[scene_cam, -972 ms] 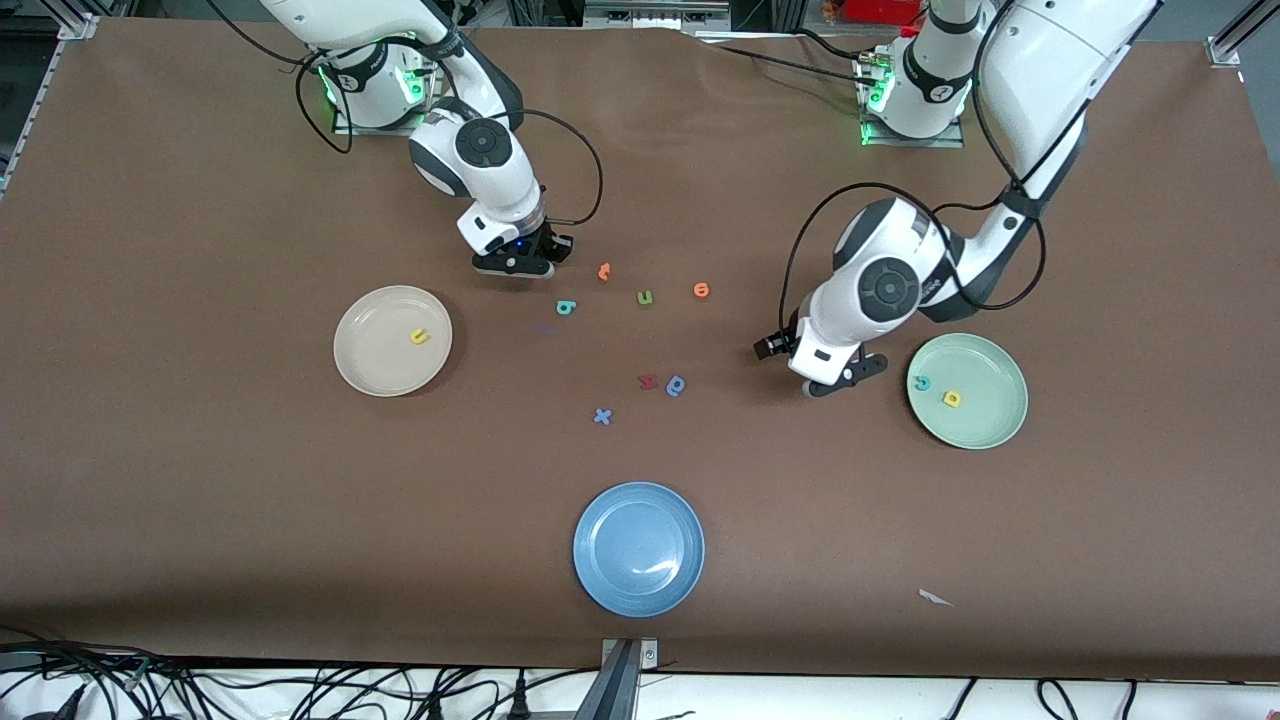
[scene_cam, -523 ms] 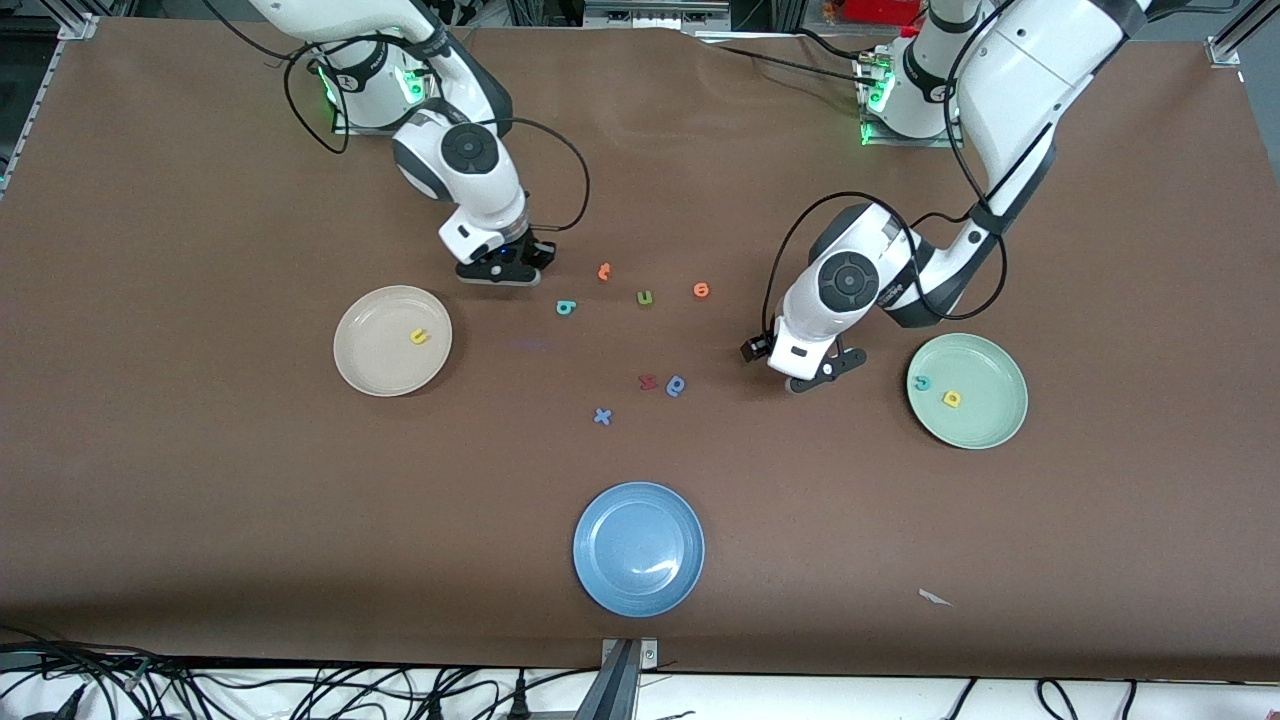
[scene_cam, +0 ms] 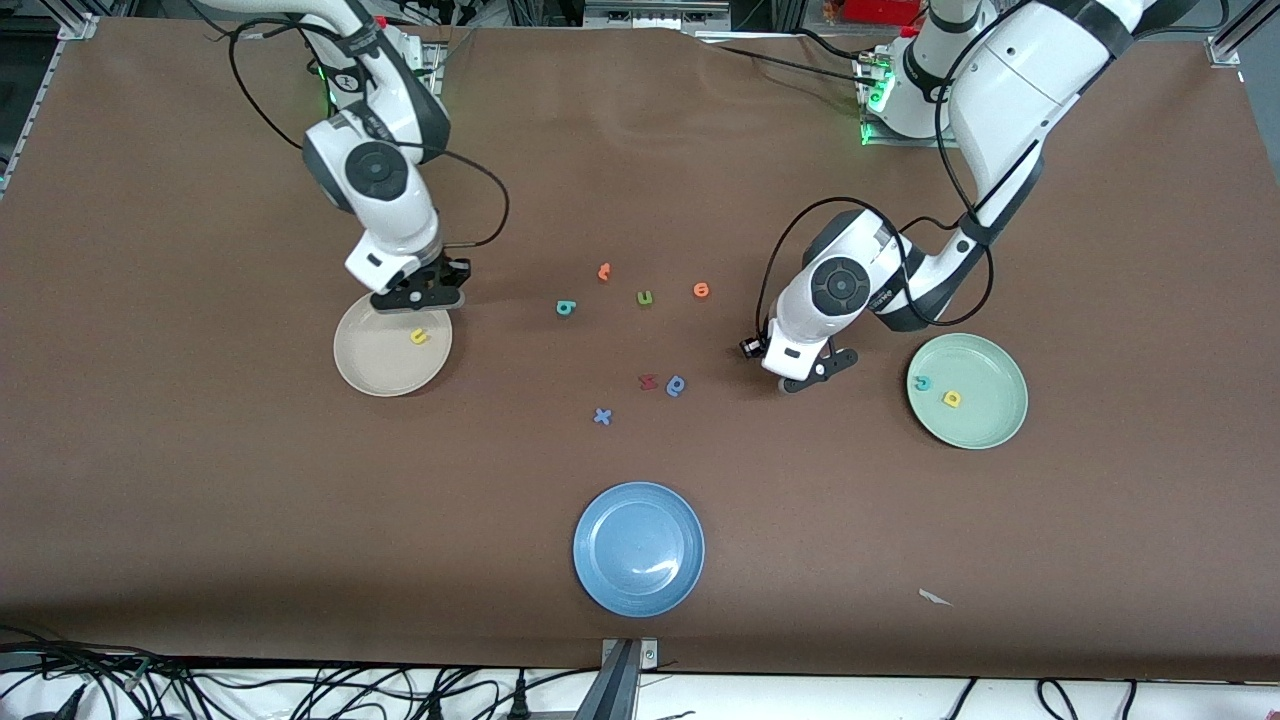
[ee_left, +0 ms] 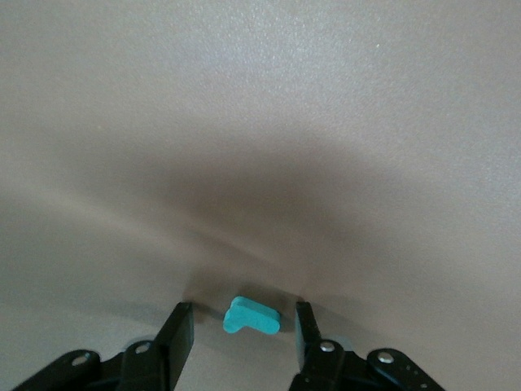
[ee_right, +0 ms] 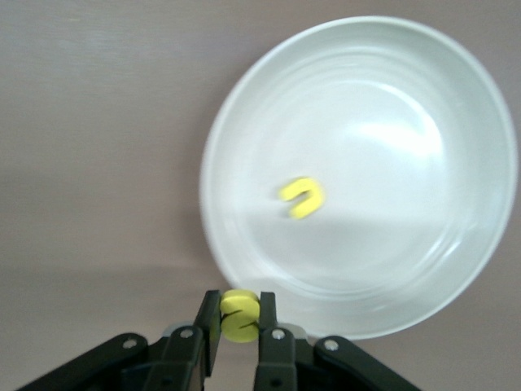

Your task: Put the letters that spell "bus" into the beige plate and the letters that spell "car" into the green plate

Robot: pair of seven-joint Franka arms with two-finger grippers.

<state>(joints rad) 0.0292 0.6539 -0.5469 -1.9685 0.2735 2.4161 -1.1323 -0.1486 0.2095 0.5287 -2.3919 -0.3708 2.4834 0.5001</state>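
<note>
Risk one: my right gripper [ee_right: 241, 319], clamped on the yellow "s" [ee_right: 239, 314], hangs over the beige plate [scene_cam: 372, 360] rim, so early release drops it outside. My left gripper [ee_left: 243, 326] is half-open around the teal "r" [ee_left: 251, 317] on the table near the green plate [scene_cam: 990, 420]; closing off-centre could flick it away

Brown table [scene_cam: 200, 480] carries three plates: beige plate [scene_cam: 375, 365] at 9 o'clock, green plate [scene_cam: 985, 420] at 3 o'clock, blue plate [scene_cam: 639, 548] at 6 o'clock. Loose letters near centre: teal b [scene_cam: 566, 307], orange letters [scene_cam: 604, 271], green u [scene_cam: 645, 297], red letter [scene_cam: 648, 381], blue round letter [scene_cam: 677, 385], blue x [scene_cam: 602, 416]. White scrap [scene_cam: 935, 597] at 5 o'clock.
</note>
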